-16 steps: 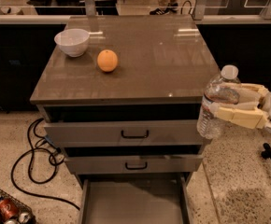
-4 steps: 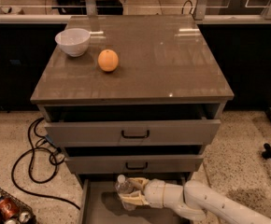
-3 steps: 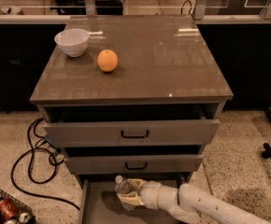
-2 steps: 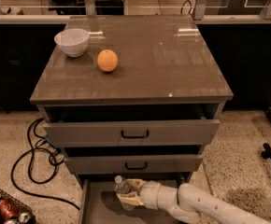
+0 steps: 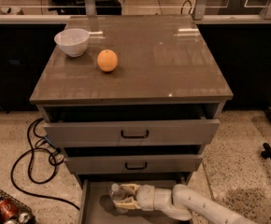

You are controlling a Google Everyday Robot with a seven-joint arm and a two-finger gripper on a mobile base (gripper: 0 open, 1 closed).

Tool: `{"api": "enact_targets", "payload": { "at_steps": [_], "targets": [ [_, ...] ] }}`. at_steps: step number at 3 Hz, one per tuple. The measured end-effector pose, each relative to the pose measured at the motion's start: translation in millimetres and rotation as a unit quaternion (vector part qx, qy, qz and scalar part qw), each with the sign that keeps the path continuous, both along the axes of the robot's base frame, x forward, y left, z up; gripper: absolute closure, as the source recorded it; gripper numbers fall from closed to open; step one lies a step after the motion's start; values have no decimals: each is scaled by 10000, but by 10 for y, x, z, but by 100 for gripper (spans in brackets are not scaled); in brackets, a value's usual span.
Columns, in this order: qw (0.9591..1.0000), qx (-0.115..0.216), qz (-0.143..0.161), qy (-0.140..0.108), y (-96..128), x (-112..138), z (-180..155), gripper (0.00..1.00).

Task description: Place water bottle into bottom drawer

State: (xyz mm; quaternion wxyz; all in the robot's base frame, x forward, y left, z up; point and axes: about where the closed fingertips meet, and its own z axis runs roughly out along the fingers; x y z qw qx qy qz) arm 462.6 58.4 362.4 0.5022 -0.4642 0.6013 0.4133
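Observation:
The water bottle (image 5: 118,196), clear with a white cap, is held upright inside the bottom drawer (image 5: 94,208), the lowest grey tray pulled out below the two upper drawers. My gripper (image 5: 126,198) reaches in from the lower right and its cream fingers (image 5: 128,189) are closed around the bottle's body. The white arm (image 5: 191,205) runs off toward the lower right corner.
A white bowl (image 5: 72,41) and an orange (image 5: 107,60) sit on the cabinet top (image 5: 173,59). The top drawer (image 5: 131,132) and middle drawer (image 5: 133,164) stand partly open above my arm. Black cables (image 5: 30,153) and a wire basket with cans (image 5: 4,211) lie on the floor at left.
The bottle went from being held in the air at the cabinet's right side to down inside the bottom drawer. Over the last second the arm and bottle have kept moving.

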Motion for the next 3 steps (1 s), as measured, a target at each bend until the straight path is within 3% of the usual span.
{"api": "enact_targets", "payload": {
  "at_steps": [1,2,3],
  "targets": [
    [9994,52,342,-12,95,-42,-234,100],
    [9988,-44,490,20,174,9,-475,100],
    [9990,-125,433,26,252,115,-729,100]
  ]
}}
